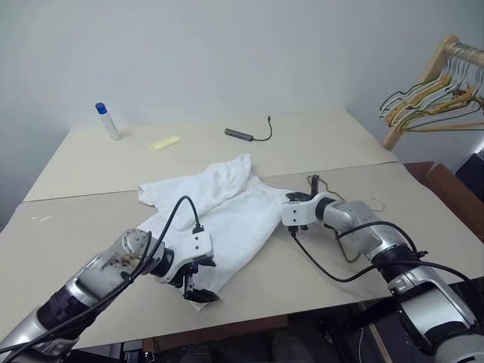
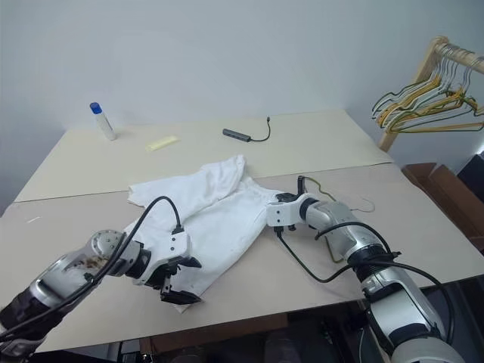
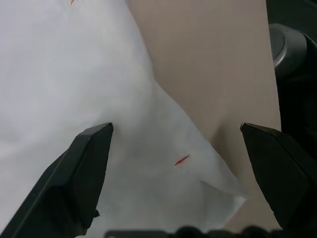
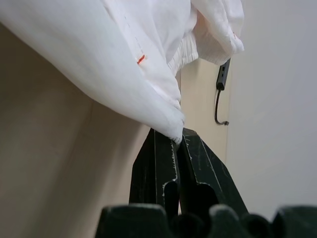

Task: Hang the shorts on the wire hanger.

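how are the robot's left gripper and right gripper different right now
The left gripper has its fingers spread wide over a corner of the shorts, holding nothing; the right gripper is shut on the shorts' edge. The left one sits at the near hem, by the table's front edge; the right one is at the shorts' right side, farther back. Both have two black fingers and both are at the white fabric.
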{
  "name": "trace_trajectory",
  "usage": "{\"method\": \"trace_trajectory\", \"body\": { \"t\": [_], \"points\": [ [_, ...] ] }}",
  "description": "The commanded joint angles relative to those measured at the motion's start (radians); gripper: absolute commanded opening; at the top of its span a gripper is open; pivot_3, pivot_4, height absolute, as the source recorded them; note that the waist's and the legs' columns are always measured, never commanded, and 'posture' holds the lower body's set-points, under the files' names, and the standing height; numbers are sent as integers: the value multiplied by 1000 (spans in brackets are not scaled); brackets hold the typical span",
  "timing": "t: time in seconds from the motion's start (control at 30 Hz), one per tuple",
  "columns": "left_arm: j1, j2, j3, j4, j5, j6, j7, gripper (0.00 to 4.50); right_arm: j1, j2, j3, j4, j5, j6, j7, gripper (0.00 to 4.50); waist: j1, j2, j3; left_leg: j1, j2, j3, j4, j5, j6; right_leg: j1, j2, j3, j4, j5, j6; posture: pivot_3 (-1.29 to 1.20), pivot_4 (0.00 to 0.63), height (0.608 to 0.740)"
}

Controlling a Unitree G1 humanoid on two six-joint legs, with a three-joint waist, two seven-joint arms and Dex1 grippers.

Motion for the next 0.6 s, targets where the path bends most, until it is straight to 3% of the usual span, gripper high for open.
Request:
{"method": "trace_trajectory", "body": {
  "t": [0.03, 0.2, 0.47, 0.5, 0.6],
  "points": [
    [-22, 20, -50, -10, 64, 7, 9, 4085, -6, -16, -42, -51, 18, 18, 5, 0, -4, 0, 0, 0, 0, 0, 0, 0, 0, 0, 0, 0, 0, 0, 0, -123, 0, 740],
    [-1, 42, -102, -13, 131, -27, 10, 2645, 2, -19, -46, -72, 24, 24, 15, 0, -10, 0, 0, 0, 0, 0, 0, 0, 0, 0, 0, 1, 0, 0, 0, -125, 0, 740],
    [43, 54, -76, -17, 157, -43, 12, 251, 8, -20, -53, -95, 41, 30, 41, 0, -10, 0, 0, 1, 1, 1, 0, 0, 0, 1, 0, 1, 0, 0, 0, -116, 0, 740],
    [49, 59, -67, -13, 158, -51, 11, 22, 9, -20, -56, -97, 45, 30, 46, 0, -9, 0, 0, 1, 1, 1, 0, 0, 0, 1, 0, 1, 0, 0, 0, -113, 0, 740],
    [65, 84, -29, 21, 174, -122, 9, 22, 11, -25, -62, -103, 59, 32, 56, 0, -11, 0, 0, 2, 1, 0, 0, 0, 0, 1, 0, 1, 0, 0, 0, -106, 0, 740]
  ]
}}
